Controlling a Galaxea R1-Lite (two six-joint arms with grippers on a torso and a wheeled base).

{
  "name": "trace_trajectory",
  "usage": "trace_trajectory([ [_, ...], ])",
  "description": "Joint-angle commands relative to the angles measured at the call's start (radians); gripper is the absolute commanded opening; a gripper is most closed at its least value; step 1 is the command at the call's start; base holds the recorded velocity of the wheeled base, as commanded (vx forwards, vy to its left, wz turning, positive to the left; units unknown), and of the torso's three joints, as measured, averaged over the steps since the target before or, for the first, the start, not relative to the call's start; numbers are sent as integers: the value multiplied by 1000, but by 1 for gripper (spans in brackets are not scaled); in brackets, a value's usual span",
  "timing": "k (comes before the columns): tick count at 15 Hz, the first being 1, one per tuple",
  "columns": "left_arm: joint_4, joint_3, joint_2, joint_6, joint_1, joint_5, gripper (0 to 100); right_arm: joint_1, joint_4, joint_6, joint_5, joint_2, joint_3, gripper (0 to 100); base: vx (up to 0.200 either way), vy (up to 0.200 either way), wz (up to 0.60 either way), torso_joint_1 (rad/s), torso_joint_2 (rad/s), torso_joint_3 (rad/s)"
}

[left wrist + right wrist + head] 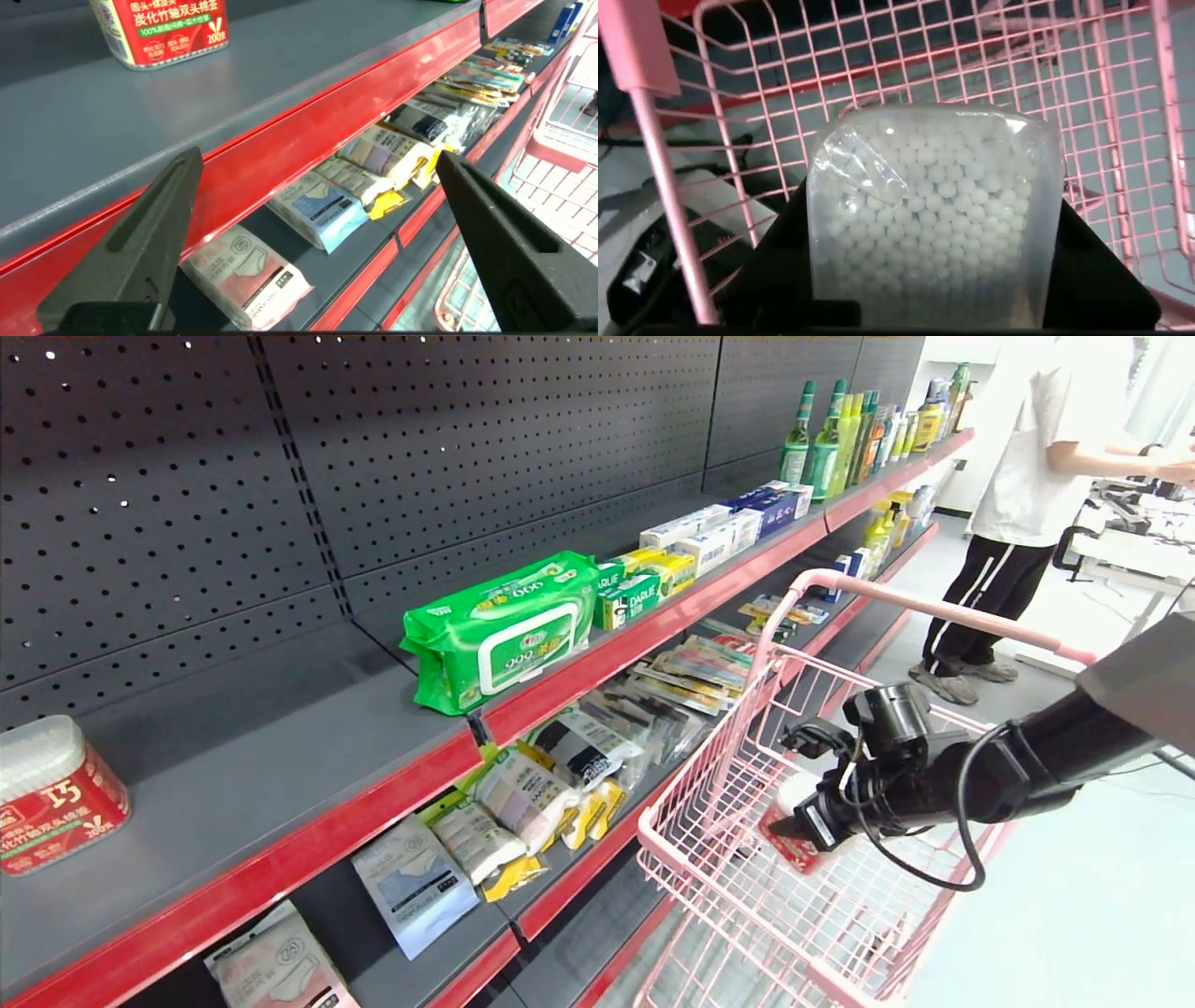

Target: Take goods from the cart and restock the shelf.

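My right gripper (801, 823) is down inside the pink cart (693, 859), shut on a clear tub of cotton swabs (790, 821) with a red label. In the right wrist view the tub (934, 215) sits between the dark fingers (780, 261), with the cart's wire wall (878, 56) behind it. A matching tub (56, 793) stands on the upper shelf (280, 859) at the far left. My left gripper (318, 159) is open and holds nothing; it faces the shelf's red edge (308, 112), just below that tub (159, 33).
A green wet-wipes pack (499, 630) and small boxes (644, 583) lie further right along the upper shelf, with bottles (826, 434) at its far end. Packets (523, 793) fill the lower shelf. Bare shelf board lies between the tub and the wipes.
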Motion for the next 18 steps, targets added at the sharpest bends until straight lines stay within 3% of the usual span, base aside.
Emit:
trace_trajectory([
  [1, -1, 0, 0, 1, 0, 0, 100, -21, 0, 53, -20, -188, 58, 0, 0, 0, 0, 0, 0, 0],
  [11, -1, 0, 0, -1, 0, 0, 100, -23, -4, 182, -207, -872, 420, 0, 0, 0, 0, 0, 0, 0],
  [13, -1, 0, 0, -1, 0, 0, 100, -29, 0, 197, -299, -1049, 511, 0, 0, 0, 0, 0, 0, 0],
  [15, -1, 0, 0, -1, 0, 0, 100, -29, 45, 193, -359, -1165, 543, 0, 0, 0, 0, 0, 0, 0],
  [18, -1, 0, 0, -1, 0, 0, 100, -23, 164, 159, -359, -1286, 528, 0, 0, 0, 0, 0, 0, 0],
])
